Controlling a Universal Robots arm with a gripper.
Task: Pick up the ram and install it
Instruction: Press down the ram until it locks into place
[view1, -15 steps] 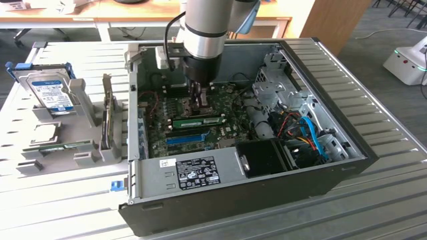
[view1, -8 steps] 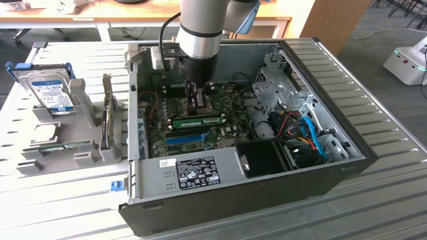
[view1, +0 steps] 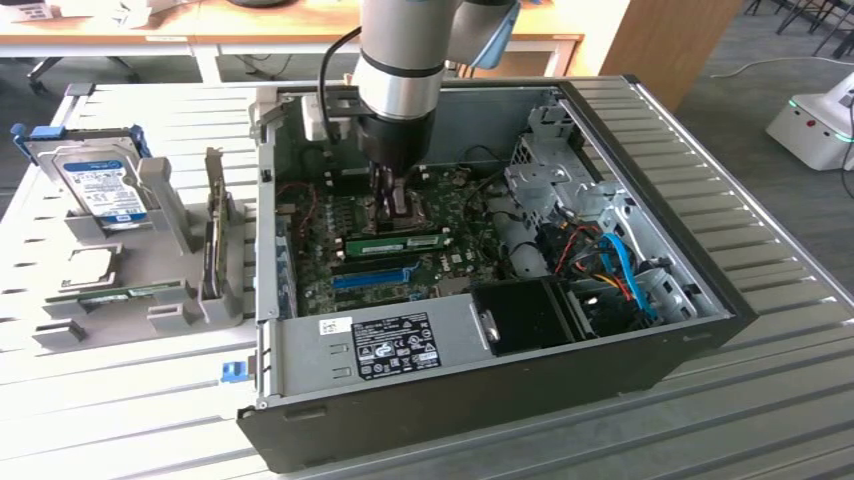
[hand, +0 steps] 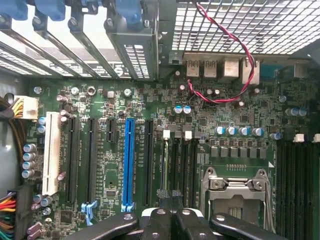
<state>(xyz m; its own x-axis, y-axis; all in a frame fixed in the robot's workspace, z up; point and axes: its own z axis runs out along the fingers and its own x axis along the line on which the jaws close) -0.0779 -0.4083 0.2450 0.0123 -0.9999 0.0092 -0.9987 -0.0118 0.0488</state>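
Gripper (hand: 169, 196): black fingers pressed together, just above the board.
Green board (hand: 165, 120): covered in tiny parts.
Blue slot (hand: 128, 162): long, between long black slots (hand: 91, 160).
White slot (hand: 51, 157): beside the black ones.
Silver socket (hand: 235, 192): next to the gripper.
Red-and-black wire (hand: 235, 50): twisted, crossing a metal grille (hand: 260, 25).

Ribbed grey table (view1: 747, 150); wooden desks (view1: 267, 40) behind; grey carpet floor (view1: 747, 90).

The arm (view1: 403, 60) stands vertical, wrist down, with the gripper (view1: 394, 200) lowered and its fingers (hand: 170, 197) fully closed together.
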